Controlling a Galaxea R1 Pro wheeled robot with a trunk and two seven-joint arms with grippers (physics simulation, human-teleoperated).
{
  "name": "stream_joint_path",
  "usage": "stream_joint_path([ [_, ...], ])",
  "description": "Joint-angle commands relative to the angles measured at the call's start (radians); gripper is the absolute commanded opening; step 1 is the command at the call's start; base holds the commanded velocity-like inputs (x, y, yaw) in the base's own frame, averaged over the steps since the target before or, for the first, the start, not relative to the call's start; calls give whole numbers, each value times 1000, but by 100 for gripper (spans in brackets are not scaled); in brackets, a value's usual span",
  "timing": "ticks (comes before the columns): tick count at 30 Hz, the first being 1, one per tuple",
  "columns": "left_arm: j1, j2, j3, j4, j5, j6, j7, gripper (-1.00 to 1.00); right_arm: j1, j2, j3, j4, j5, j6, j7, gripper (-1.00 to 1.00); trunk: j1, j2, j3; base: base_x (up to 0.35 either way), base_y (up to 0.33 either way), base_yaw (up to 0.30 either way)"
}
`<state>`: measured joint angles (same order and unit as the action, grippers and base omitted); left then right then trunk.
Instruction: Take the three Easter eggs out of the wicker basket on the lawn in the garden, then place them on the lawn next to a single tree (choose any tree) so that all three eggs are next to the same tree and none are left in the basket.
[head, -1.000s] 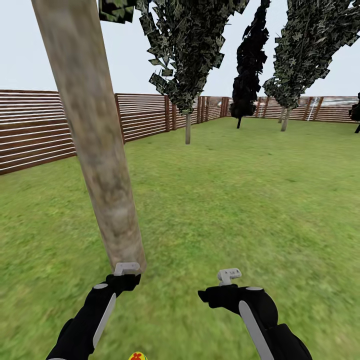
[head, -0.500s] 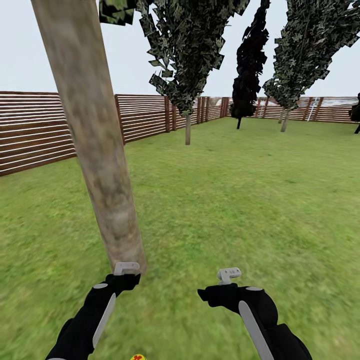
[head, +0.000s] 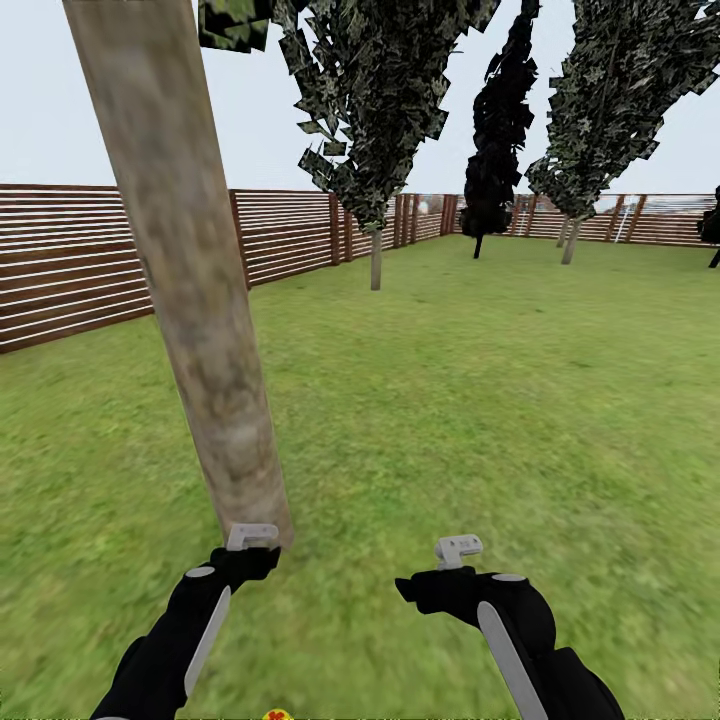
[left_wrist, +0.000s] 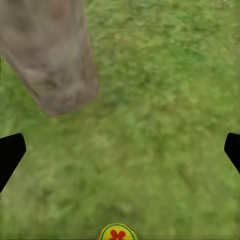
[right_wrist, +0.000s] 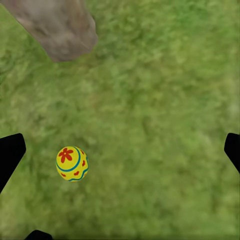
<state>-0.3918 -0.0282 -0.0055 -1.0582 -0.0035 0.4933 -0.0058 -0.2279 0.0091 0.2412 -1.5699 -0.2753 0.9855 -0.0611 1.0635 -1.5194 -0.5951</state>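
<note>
on the mottled green grass lawn, right at the near left, stands the thick leaning grey-brown bare tree trunk, its foot just past the left hand. the right hand hangs over open grass a bit to the right of it. from the wrist cams both hands have their black fingers spread wide apart with nothing between them, same deal for the right one's fingers.

one small bright yellow egg with a red flower and blue-green wavy bands lies on the grass near the trunk base, apart from it, not touching. the left wrist cam catches the top of a yellow egg too, and a sliver shows at the very near edge of the head cam between the two arms; can't tell if it's the same egg.

far off there's a brown horizontal-slat fence, a thin-trunked tree with grey-green leaves and a dark narrow cypress-like tree.
</note>
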Motion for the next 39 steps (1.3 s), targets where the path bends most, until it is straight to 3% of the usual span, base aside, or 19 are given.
stream_joint_path([
  [1,0,0,0,-2,-1,5,-1,100,-1,0,0,-1,-7,4,-6,100,0,-1,-1,-120,0,0],
  [11,0,0,-1,-3,-1,5,1,100,-1,0,0,-1,-6,4,-6,100,0,-1,-1,-276,0,32],
  [30,1,0,2,-7,0,5,-2,100,-1,1,4,-1,-5,4,-6,100,0,-1,-4,-258,55,262],
  [39,1,-2,7,-12,2,14,-6,100,-1,2,5,-1,-4,4,-6,100,-35,62,19,-16,6,275],
])
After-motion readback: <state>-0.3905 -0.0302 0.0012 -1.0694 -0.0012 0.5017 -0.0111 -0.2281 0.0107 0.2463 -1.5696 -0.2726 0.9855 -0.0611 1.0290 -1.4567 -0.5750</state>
